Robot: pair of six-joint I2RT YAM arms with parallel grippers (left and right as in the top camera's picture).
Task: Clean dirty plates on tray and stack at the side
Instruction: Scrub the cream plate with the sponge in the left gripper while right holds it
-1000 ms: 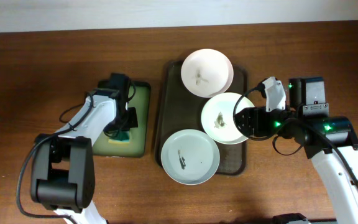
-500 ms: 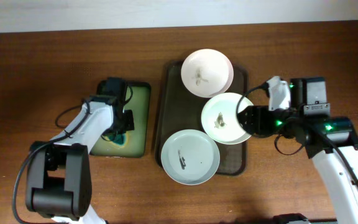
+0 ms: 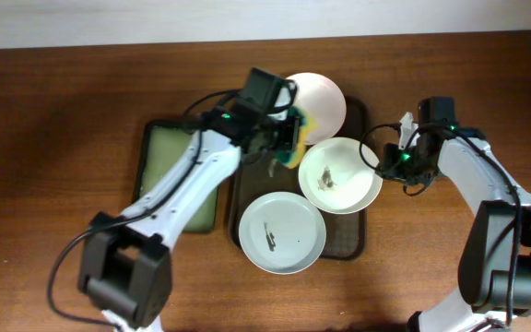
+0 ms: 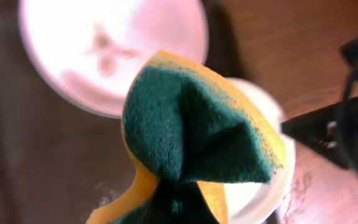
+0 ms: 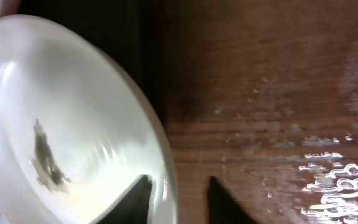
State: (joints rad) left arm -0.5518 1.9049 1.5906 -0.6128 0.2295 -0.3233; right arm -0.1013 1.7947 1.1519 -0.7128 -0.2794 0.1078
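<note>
Wooden table (image 3: 53, 111) fills the overhead view. The big dark brown tray (image 3: 344, 235) sits at ctr, long side running near to far. Just left of it is a smaller pale-green tray (image 3: 164, 152) w/ a black rim, partly under the L arm.

3 white plates, all on the brown tray, none stacked:
- The far plate (image 3: 325, 101) is at the far end, w/ a faint smear at ctr. Its left part is hidden by the L gripper.
- The middle plate (image 3: 339, 175) is on the right side, w/ a dark smear at ctr. Its right rim hangs past the tray edge, over the table.
- The near plate (image 3: 282, 232) is at the near-left corner, w/ a dark streak at ctr.

The yellow sponge (image 3: 299, 146) w/ a green scrub face is folded and pinched in the L gripper (image 3: 282, 138), which is clamped tight on it. It hangs over the tray btwn the far and middle plates. It touches neither.

The R gripper (image 5: 176, 202) is at the middle plate's right rim. One finger is over the plate's inside, the other over bare table outside, w/ the rim btwn them. It's just straddling the rim, not pinching it yet.
</note>
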